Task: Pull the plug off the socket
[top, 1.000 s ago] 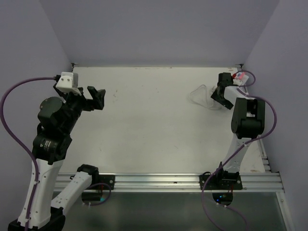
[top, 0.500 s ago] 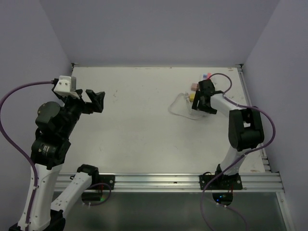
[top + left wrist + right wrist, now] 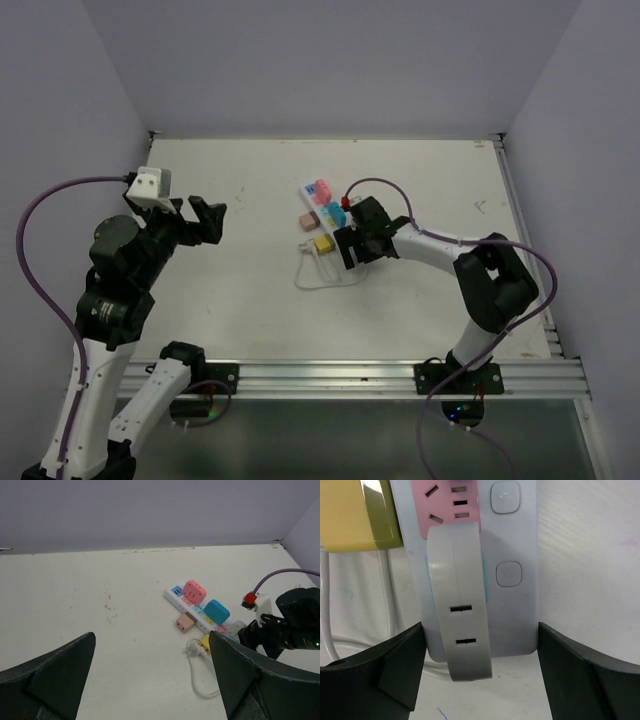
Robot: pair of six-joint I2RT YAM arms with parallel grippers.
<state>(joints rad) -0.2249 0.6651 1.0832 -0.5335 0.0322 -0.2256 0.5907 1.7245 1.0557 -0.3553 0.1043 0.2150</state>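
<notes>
The socket (image 3: 312, 203), a long white strip with pastel outlet faces, lies slantwise mid-table. Its near end sits between the fingers of my right gripper (image 3: 352, 247), which is shut on it; in the right wrist view both fingers (image 3: 395, 665) press the sides of the strip's body (image 3: 512, 615). A pink plug (image 3: 194, 591), a blue plug (image 3: 216, 611), a tan one (image 3: 185, 622), a yellow one (image 3: 350, 515) and a white one (image 3: 462, 625) sit in the strip. My left gripper (image 3: 205, 220) hovers open, well left of the socket (image 3: 175, 596).
The strip's thin white cord (image 3: 320, 275) loops on the table in front of it. Grey walls close the table at the back and sides. A metal rail (image 3: 350, 375) runs along the near edge. Purple cables trail from both wrists.
My right gripper has swept from the back right corner to mid-table, bringing the socket and its cord along. The left arm has shifted slightly to the right.
</notes>
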